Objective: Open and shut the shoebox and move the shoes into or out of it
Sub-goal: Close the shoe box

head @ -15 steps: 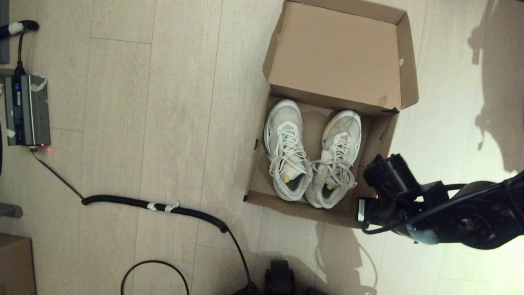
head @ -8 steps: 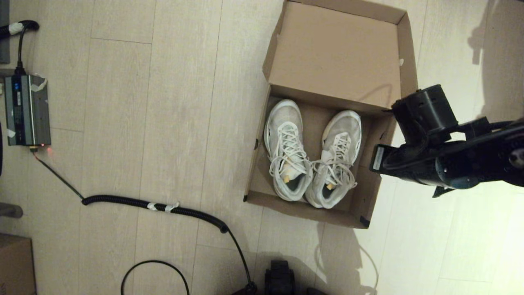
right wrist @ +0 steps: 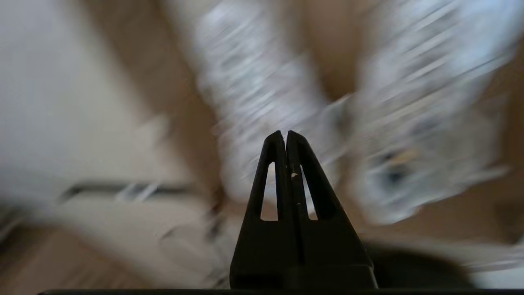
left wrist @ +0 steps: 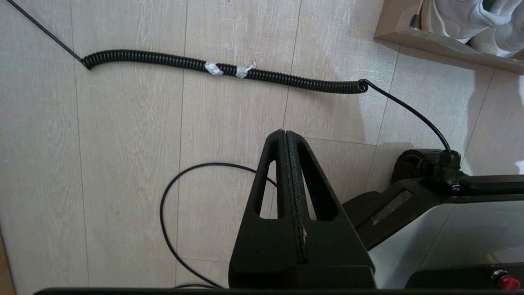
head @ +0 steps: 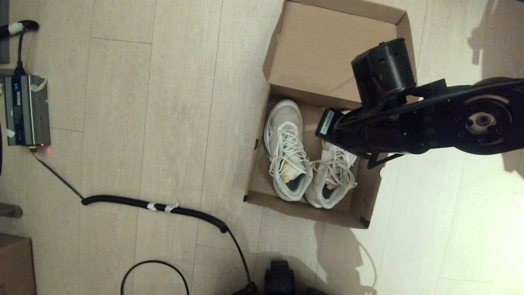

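Overhanging boxed shoes [head: 307, 155]: right gripper [right wrist: 285, 135], closed

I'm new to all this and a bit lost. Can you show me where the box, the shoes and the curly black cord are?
shoebox [head: 339, 53]: head view, inside of its open lid.
shoes [head: 286, 151]: head view, laces of the left-hand sneaker.
coiled cable [head: 135, 202]: head view, on its coils, on the floor.

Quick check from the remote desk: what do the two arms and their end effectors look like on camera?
Both end effectors, left and right, are matte black wedges, each finger with a slot-shaped cutout. The right arm is black with a cylindrical housing, a round bolted joint, a thin black cable and a small white label.
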Robot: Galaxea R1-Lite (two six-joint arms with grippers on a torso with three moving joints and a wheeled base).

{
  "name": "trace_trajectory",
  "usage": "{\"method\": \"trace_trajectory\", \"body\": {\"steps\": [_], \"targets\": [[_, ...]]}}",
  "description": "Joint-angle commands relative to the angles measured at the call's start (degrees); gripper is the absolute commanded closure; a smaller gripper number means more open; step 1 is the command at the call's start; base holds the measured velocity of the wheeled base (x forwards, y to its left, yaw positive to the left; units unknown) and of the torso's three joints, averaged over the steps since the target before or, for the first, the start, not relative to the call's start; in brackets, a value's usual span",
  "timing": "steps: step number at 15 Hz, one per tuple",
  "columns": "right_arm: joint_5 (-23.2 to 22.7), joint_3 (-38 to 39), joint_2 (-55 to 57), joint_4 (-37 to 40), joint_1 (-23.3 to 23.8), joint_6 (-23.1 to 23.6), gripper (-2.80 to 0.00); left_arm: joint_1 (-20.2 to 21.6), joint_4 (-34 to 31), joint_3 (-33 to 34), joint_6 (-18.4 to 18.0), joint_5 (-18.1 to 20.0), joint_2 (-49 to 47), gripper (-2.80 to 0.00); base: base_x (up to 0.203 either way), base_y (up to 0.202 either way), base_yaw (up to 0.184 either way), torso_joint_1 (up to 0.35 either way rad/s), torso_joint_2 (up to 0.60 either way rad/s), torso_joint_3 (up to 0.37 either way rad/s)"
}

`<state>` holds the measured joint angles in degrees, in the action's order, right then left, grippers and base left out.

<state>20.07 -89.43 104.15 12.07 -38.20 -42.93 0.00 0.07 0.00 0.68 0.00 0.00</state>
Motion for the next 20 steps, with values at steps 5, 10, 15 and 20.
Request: {"method": "trace_trajectory", "body": {"steps": [5,10,15,20], "targets": [[-3.46,0.55,2.33,4.08,-7.48,-6.68,0.00,0.00,0.01,0.00,0.03,0.00,0.09,0.00,0.000,0.000,0.000,0.000,0.00,0.000],[-3.81,2.35,7.42,4.89,-11.48,-9.88,0.00,0.00,0.01,0.00,0.03,0.00,0.09,0.00,0.000,0.000,0.000,0.000,0.00,0.000],[-3.55,2.54,11.24,4.83,-13.56,-9.29,0.00,-0.09,0.01,0.00,0.03,0.00,0.09,0.00,0.000,0.000,0.000,0.000,0.00,0.000],[-2.87,3.10,15.26,4.81,-13.48,-9.24,0.00,0.00,0.01,0.00,0.03,0.00,0.09,0.00,0.000,0.000,0.000,0.000,0.00,0.000]]}}
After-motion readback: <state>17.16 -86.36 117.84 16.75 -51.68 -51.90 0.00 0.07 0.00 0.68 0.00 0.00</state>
